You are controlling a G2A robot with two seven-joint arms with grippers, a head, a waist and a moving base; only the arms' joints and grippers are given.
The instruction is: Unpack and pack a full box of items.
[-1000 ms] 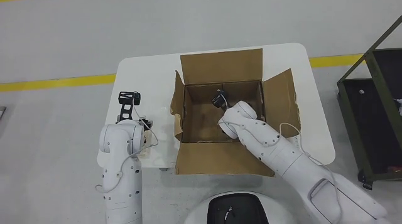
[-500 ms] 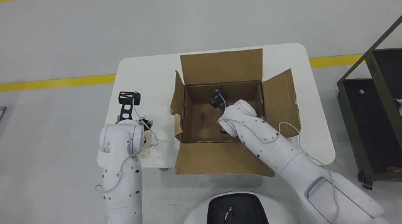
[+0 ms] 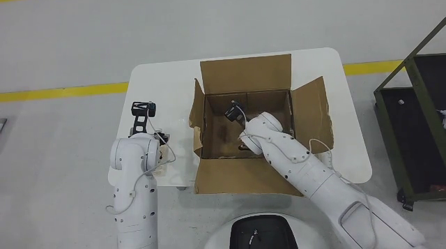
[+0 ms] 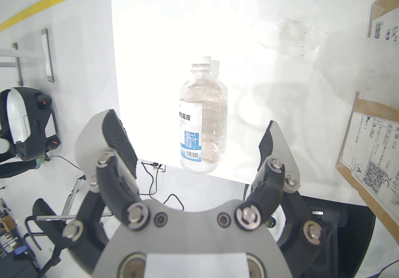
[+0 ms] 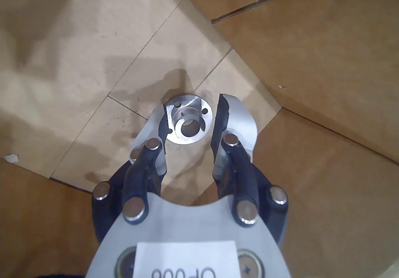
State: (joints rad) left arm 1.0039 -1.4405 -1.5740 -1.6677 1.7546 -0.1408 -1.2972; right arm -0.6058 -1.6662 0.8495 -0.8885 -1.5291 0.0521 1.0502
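Reaching down inside the cardboard box (image 3: 244, 74), the right pincer (image 5: 193, 109) is part open around a small round metal part (image 5: 188, 125) near the box floor, while the left pincer (image 4: 191, 122) is hovering wide open over two clear bottles (image 4: 201, 111) standing together at the edge of the white bench (image 4: 187, 11).

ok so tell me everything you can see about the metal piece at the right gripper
The metal hub is round, bright silver, machined-looking: a flat flange with drilled holes and a raised central collar around an open bore, notched on one side. Its bore faces the wrist camera. The pads of the right gripper stand on either side of it, with a gap at the right-hand pad. It is inside the cardboard box, resting on the floor.
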